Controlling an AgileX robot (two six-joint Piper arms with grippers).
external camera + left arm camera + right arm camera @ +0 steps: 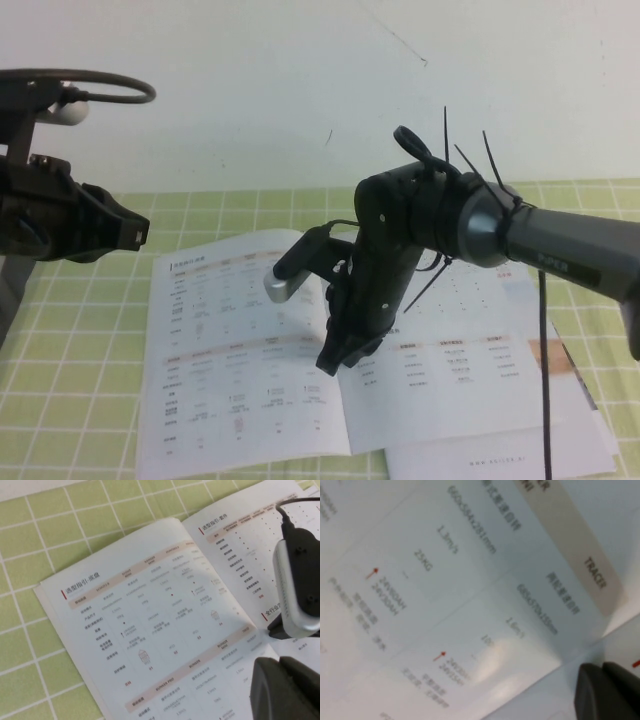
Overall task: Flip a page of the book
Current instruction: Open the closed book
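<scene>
Risk at this moment lay at the spine of the book (pixel 260 350), which we found lying open on the green checked mat (pixel 80 400), white tabled leaves facing up on both sides. We saw the right gripper (pixel 335 362) standing low over the gutter with its fingertips pinched together on nothing, at or just above the paper; whether it touched, we could not tell. We located the page (pixel 240 340) on the robot's left of the gutter, apparently laid over and resting fairly flat, so we judged the turn largely made.

We judged that a glossy leaf left uncreased could spring back once the arm lifted away. We also judged that closed tips dragged sideways might crumple the thin sheet or slide the whole brochure across the mat, and disturb the other sheets (pixel 500 455) beneath its right edge.

We saw the left gripper (pixel 135 232) raised at the left side, well apart from the book; its claw stood closed. We judged collision between the arms unlikely unless it advanced.
</scene>
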